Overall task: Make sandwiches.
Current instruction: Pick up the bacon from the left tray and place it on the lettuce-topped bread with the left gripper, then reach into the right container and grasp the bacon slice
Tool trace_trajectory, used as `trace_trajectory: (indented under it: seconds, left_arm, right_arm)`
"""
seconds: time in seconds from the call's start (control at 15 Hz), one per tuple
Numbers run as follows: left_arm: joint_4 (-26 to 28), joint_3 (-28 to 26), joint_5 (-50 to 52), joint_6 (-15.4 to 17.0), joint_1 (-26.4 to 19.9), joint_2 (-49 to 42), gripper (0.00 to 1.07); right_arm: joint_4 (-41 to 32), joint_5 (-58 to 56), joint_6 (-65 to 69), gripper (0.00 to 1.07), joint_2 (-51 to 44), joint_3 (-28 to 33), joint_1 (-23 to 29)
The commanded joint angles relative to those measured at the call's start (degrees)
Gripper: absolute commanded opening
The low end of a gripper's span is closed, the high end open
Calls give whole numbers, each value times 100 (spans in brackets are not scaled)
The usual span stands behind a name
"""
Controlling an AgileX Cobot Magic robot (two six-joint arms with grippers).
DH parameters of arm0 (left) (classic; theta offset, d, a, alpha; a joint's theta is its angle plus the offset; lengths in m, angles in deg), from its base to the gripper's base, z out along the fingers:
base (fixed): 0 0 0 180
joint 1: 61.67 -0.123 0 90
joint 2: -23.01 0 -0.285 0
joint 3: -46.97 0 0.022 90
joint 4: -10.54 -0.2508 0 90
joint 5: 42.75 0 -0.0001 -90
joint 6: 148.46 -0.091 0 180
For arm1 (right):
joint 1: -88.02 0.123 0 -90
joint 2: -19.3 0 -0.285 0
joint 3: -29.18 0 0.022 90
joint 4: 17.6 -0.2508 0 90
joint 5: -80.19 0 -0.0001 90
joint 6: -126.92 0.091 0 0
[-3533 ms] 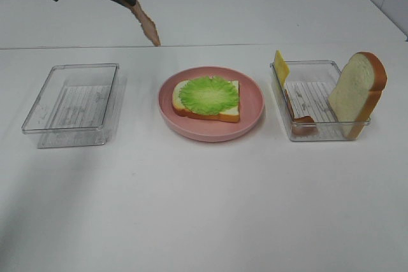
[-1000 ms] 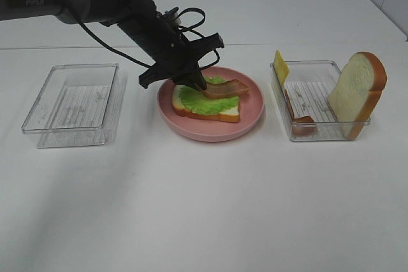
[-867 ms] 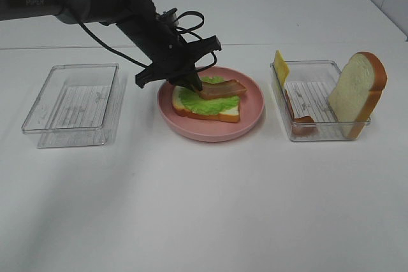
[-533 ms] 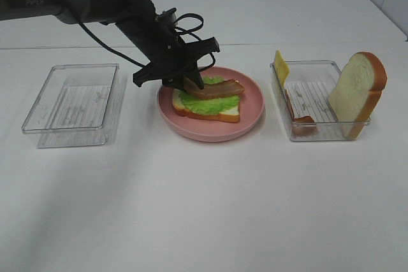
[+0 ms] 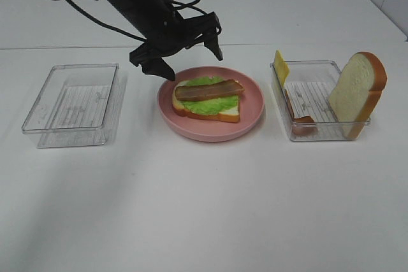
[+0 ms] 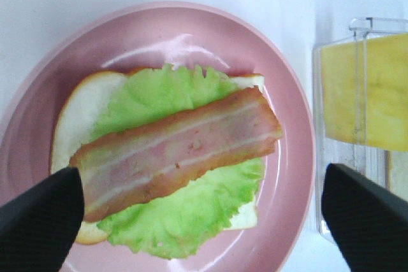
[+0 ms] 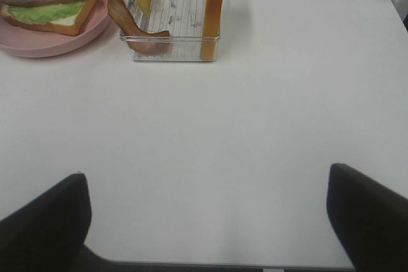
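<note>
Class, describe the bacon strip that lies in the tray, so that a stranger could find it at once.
Look at the clear tray to the right of the pink plate. Along its left wall, in front of the upright yellow cheese slice, is a reddish-brown bacon strip. Unlike the other bacon strip, which lies flat on the lettuce, this one leans against the tray wall.

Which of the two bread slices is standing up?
The slice in the right-hand tray; the other slice lies flat on the pink plate under lettuce.
</note>
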Motion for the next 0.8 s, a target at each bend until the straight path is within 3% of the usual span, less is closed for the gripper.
trace_trajectory:
  seconds: [0.07, 0.4, 0.8]
  left_arm:
    - [-223, -29, -510, 218, 17, -155, 94]
    - [-865, -189, -1249, 304, 34, -447, 93]
    - [-1089, -1261, -2326, 206, 327, -453, 91]
  right_arm:
    - [0, 29, 40, 98, -160, 23, 23]
    - [0, 29, 40, 98, -160, 23, 23]
    - [0, 29, 40, 98, -160, 23, 23]
